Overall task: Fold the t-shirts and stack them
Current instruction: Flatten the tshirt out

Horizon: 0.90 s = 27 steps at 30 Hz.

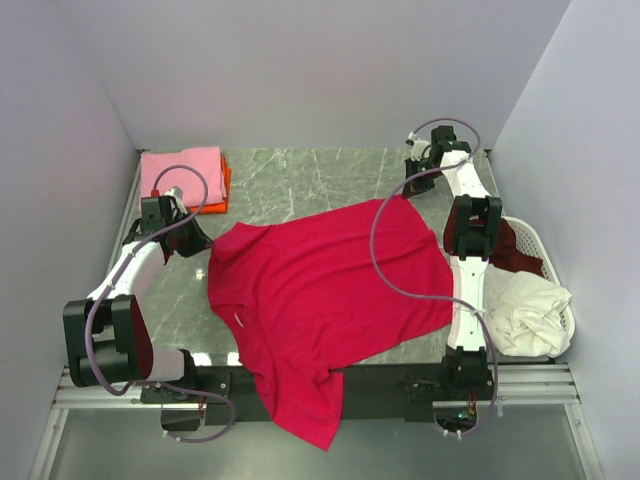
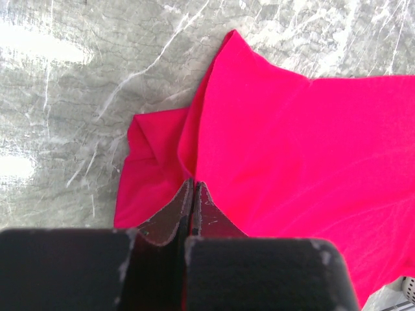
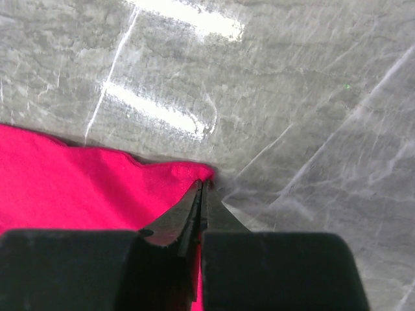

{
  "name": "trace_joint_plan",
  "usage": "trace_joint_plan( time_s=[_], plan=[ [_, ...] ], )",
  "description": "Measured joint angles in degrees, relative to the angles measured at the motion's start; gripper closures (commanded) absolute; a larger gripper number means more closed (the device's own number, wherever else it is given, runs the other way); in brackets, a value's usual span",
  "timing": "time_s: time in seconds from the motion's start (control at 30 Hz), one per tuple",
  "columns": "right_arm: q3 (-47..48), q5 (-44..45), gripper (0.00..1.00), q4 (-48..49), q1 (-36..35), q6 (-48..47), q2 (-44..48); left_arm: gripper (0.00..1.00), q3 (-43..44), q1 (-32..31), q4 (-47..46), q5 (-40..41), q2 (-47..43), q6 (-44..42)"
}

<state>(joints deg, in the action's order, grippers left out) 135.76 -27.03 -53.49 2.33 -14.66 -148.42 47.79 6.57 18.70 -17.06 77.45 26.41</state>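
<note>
Shirt [image 1: 320, 290] lies between stack [image 1: 180, 175] and basket [image 1: 533, 240].

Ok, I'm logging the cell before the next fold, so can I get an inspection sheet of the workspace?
Surface: grey marbled table, some glare.
Job's things: red t-shirt spread mid-table, one part hanging over the near edge; pink shirt folded on orange shirt, far left corner; cream shirt and maroon shirt crumpled in the white basket, right.
Clutter: nothing seen.
Grippers: left gripper shut on the red t-shirt's far left part; right gripper shut on its far right corner.
Cables: a cable loops along each arm; the right arm's passes over the red t-shirt.
Surroundings: plain walls on three sides.
</note>
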Motion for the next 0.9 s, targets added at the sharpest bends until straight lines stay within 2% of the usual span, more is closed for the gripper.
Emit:
trace_joint_plan(
  time_s=[0.23,0.4,0.73,0.9],
  plan=[
    [0.0,1.0,1.00,-0.2,-0.1,-0.2,0.4,0.99,1.3,0.4,0.9,0.5,0.0,0.0],
    [-1.0,2.1,1.00,-0.5,-0.2,-0.2,5.5,0.99,11.4,0.6,4.0,2.5,0.0,0.0],
    [-1.0,2.1,1.00,1.7,-0.5,0.3,36.6,1.00,38.6,0.6,10.4,8.0,-0.9,-0.3],
    [1.8,2.4,1.00,3.5,-0.6,1.0,50.3,1.00,48.0,0.8,12.3,10.1,-5.9,-0.5]
  ],
)
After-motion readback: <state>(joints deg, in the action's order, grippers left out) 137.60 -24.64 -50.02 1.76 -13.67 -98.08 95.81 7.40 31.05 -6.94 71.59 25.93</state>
